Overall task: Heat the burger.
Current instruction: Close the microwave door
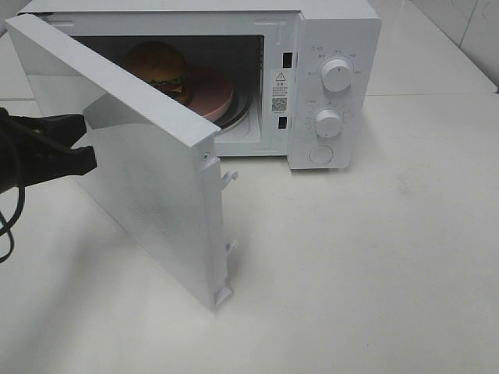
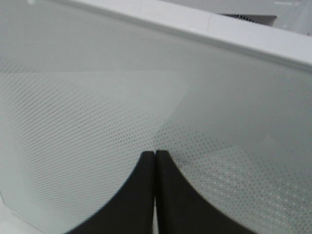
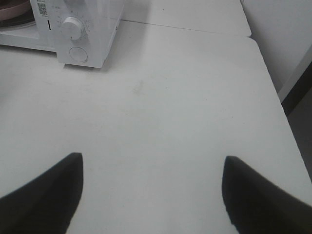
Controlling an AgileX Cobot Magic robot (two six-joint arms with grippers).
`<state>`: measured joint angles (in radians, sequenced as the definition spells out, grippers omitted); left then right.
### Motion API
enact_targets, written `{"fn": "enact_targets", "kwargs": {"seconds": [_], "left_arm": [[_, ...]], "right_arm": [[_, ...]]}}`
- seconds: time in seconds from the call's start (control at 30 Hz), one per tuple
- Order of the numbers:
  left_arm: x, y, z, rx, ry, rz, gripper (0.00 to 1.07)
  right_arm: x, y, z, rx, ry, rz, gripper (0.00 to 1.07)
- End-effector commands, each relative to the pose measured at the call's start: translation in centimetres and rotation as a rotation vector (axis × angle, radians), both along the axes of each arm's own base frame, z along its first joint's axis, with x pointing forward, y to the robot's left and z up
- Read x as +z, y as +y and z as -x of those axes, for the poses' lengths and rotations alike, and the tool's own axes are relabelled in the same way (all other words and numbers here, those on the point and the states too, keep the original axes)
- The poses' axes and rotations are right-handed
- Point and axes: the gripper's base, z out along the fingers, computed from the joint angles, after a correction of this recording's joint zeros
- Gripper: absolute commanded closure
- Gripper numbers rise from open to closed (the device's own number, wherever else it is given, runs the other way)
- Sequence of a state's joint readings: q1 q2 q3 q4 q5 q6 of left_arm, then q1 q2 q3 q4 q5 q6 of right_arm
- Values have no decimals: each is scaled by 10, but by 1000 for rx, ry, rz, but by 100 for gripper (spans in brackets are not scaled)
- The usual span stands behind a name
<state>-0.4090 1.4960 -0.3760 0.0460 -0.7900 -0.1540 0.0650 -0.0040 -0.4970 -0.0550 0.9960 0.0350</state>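
White laminate tabletop (image 1: 374, 265) is noted under a white box-shaped microwave oven (image 1: 335, 31). Its white dotted-glass door (image 1: 148, 187) is found swung open toward the left arm's side. The small round burger with orange-brown bun and green lettuce (image 1: 158, 66) is seen inside the cavity, seated on a flat pink round plate (image 1: 212, 93). The black left gripper (image 2: 155, 155) is observed with its fingers pressed together, nothing between them, tips at the door's outer face; contact cannot be confirmed. The black right gripper (image 3: 152, 157) is held spread wide and empty above bare tabletop, well apart from the oven.
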Motion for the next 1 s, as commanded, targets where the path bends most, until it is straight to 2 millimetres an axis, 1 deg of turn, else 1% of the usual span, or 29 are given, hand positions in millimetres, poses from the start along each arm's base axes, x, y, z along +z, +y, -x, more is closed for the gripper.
{"fn": "enact_targets", "kwargs": {"seconds": [0.03, 0.07, 0.13, 0.17, 0.2, 0.27, 0.3, 0.37, 0.43, 0.53, 0.57, 0.63, 0.7, 0.77, 0.8, 0.83, 0.9, 1.0], "left_arm": [[2, -14, -7, -17, -6, 22, 107], [2, -14, -7, -17, -6, 22, 107], [2, -25, -12, -20, -8, 23, 107], [2, -25, -12, -20, -8, 23, 107], [1, -32, -17, -18, -11, 15, 107], [1, -36, -18, -18, -9, 10, 107], [0, -43, -22, -19, -10, 7, 107], [0, -47, -24, -23, -5, 9, 107], [1, -62, -32, -28, -5, 32, 107], [0, -66, -34, -27, -4, 38, 107], [1, -73, -38, -23, -3, 53, 107], [1, -76, -40, -15, -5, 60, 107], [4, -88, -48, 26, -20, 58, 107], [5, -91, -50, 39, -24, 53, 107], [7, -99, -52, 47, -34, 41, 107], [7, -99, -52, 47, -34, 41, 107], [8, -110, -57, 44, -45, 48, 107], [9, -113, -59, 42, -46, 54, 107]], "right_arm": [[0, 0, 4, -2, -27, 3, 31], [0, 0, 4, -2, -27, 3, 31], [0, 0, 4, -2, -27, 3, 31], [0, 0, 4, -2, -27, 3, 31], [0, 0, 4, -2, -27, 3, 31], [0, 0, 4, -2, -27, 3, 31], [0, 0, 4, -2, -27, 3, 31], [0, 0, 4, -2, -27, 3, 31], [0, 0, 4, -3, -27, 2, 31], [0, 0, 4, -3, -27, 2, 31], [0, 0, 4, -3, -27, 2, 31], [0, 0, 4, -3, -27, 2, 31], [0, 0, 4, -3, -27, 2, 31], [0, 0, 4, -3, -27, 2, 31], [0, 0, 4, -3, -27, 2, 31], [0, 0, 4, -3, -27, 2, 31], [0, 0, 4, -3, -27, 2, 31], [0, 0, 4, -3, -27, 2, 31]]}}
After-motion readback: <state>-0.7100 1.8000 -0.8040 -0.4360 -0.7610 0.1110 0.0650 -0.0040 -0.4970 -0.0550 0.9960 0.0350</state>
